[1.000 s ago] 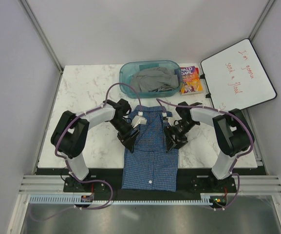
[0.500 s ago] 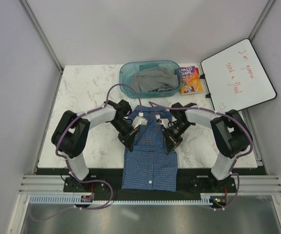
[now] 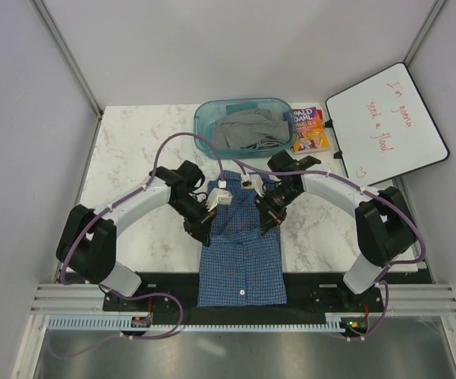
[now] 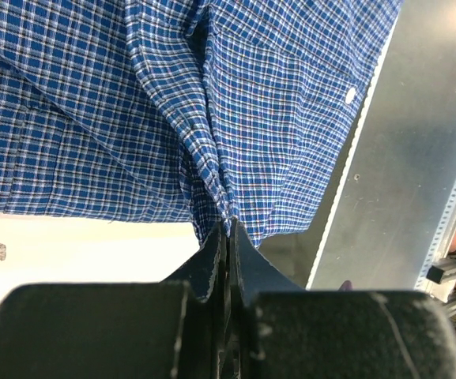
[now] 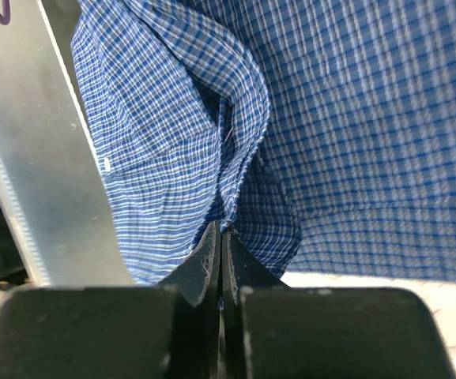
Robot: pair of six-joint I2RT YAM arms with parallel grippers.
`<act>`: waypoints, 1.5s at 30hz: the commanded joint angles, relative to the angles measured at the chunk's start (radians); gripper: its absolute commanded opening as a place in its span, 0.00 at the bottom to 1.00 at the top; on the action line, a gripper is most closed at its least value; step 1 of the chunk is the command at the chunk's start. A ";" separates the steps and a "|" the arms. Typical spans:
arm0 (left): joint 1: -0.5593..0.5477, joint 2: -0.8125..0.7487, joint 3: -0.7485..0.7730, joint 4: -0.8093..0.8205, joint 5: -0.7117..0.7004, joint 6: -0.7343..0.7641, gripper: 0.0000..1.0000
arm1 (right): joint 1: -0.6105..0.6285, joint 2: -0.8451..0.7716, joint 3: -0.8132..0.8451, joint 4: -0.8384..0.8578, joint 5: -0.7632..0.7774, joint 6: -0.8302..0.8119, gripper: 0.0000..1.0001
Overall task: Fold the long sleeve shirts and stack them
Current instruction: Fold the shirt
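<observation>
Clamping the left claw (image 4: 226,227) shut on a pinched ridge of the blue checked shirt (image 3: 240,268), with cloth fanning out ahead of the tips and to both sides. Doing likewise with the right claw (image 5: 221,229), closed tight on a matching ridge at the opposite side edge. Carrying both pinches a little farther from the near edge of the table (image 3: 133,150) than 1 second ago, and drawing the 2 claws closer together. Raising only a slight fold in the shirt between the claws as a result, leaving the upper half about as wide as before. Stretching the left arm out noticeably more than half a second ago, its elbow dropping toward the near left corner. Leaving the lower half of the shirt flat ahead of the claw tips, toward the arm bases, draping over the near table edge with 1 white button showing near the hem. Probably gathering the middle for a crosswise fold, or else dragging the whole shirt farther onto the table. Pointing, either way, to an early fold only: no stack begun, and grey clothing (image 3: 247,130) waiting in the teal bin (image 3: 204,118) on the far side of the claws. Risking thin cloth slipping out of either pinch.
</observation>
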 commanded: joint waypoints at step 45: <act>0.002 -0.096 -0.112 0.208 -0.096 -0.013 0.52 | -0.008 -0.088 -0.109 0.114 -0.011 0.050 0.28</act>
